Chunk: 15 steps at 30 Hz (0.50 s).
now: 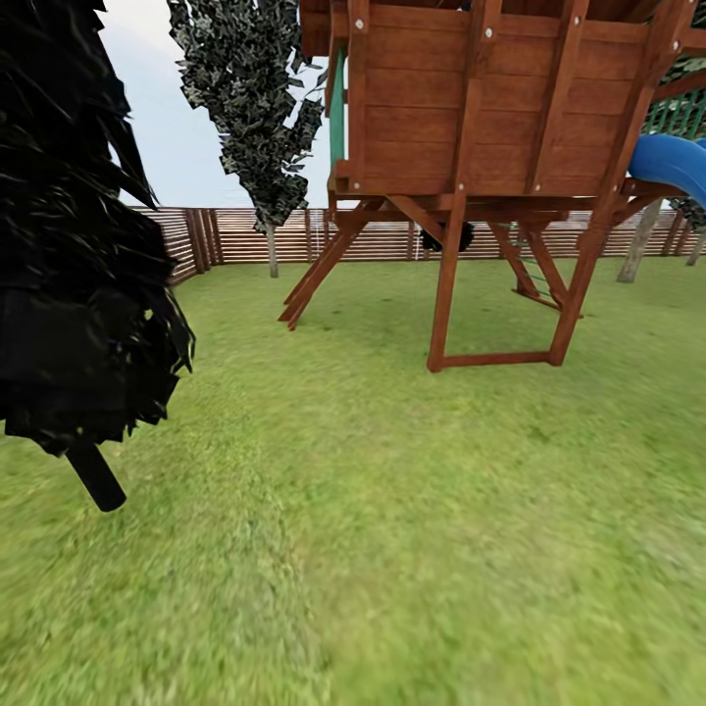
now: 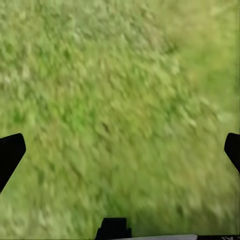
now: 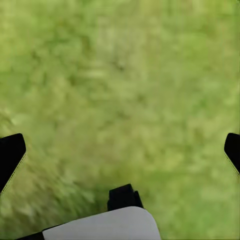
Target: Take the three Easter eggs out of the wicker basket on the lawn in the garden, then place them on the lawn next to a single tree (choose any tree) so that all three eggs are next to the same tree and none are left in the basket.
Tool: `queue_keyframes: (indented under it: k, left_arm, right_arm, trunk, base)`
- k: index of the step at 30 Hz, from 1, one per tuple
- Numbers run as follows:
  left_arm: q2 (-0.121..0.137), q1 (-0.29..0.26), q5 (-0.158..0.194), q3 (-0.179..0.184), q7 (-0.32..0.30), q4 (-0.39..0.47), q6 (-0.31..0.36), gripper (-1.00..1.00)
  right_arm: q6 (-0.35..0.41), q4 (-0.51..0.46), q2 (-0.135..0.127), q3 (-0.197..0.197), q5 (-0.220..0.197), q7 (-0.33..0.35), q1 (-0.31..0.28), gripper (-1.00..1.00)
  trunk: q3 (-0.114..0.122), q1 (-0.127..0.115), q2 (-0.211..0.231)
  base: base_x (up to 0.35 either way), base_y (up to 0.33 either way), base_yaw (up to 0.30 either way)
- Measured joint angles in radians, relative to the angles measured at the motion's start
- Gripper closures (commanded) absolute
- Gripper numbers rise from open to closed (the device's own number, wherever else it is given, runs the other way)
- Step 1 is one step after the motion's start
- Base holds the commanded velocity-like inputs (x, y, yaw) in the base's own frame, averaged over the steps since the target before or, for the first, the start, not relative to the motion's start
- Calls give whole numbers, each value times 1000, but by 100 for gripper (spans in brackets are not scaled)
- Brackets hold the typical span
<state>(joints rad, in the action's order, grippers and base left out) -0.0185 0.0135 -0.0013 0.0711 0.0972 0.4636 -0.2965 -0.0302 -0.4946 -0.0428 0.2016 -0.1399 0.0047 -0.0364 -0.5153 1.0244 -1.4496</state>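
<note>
2 wrist views look straight down on the lawn, each with dark fingers at opposite edges of the picture. The left gripper has its fingers spread wide with nothing but grass between them. The right gripper is the same: fingers wide apart, holding nothing.

The head view looks across the lawn toward a wooden play tower on slanted legs, with a blue slide at its right side. A slatted wooden fence runs along the back. A dark cypress-like tree stands close at the left, and another stands farther back near the fence. A pale trunk leans at the far right by the fence; whether it is the thick-trunked tree the task wants, I cannot tell.

As a judgement, the robot is driving in search of the wicker basket, with 0 eggs in hand. The next move likely calls for turning the base or head until the basket appears, then approaching it.

No brands, labels or readable writing appear anywhere, except part of some white lettering on the left gripper.
</note>
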Motion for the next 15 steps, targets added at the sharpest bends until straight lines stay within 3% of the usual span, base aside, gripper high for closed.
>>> queue_keyframes:
  k: [8, 15]
  left_arm:
    - [0, 0, 0, 0, 0, 0, 0, -100]
    - [1, 0, 0, 0, 0, 0, 0, -100]
  right_arm:
    - [0, 0, 0, 0, 0, 0, 0, -100]
    - [0, 0, 0, 0, 0, 0, 0, -100]
  trunk:
    - [0, 0, 0]
    - [0, 0, 0]
  base:
    - [330, -29, 112]
    - [332, -71, 15]
